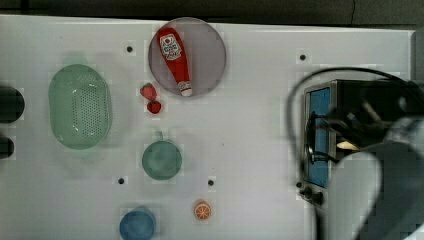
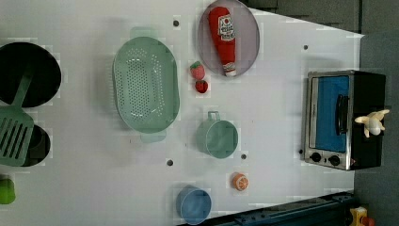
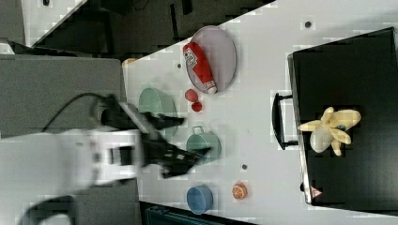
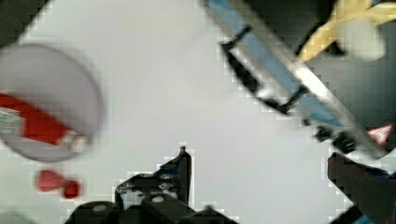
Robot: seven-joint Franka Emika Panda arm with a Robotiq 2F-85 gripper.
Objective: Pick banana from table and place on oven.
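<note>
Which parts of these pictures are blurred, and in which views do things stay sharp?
In the right view the arm and its open gripper are smeared by motion, while the banana on the oven stays clear. The top view shows the arm as a soft grey blur at the top view's right. The wrist view blurs the ketchup bottle.

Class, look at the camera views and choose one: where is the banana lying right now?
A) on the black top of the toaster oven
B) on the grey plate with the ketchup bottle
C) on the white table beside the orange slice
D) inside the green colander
A: the banana rests on the black top of the oven, with the end effector open and clear of it.
</note>
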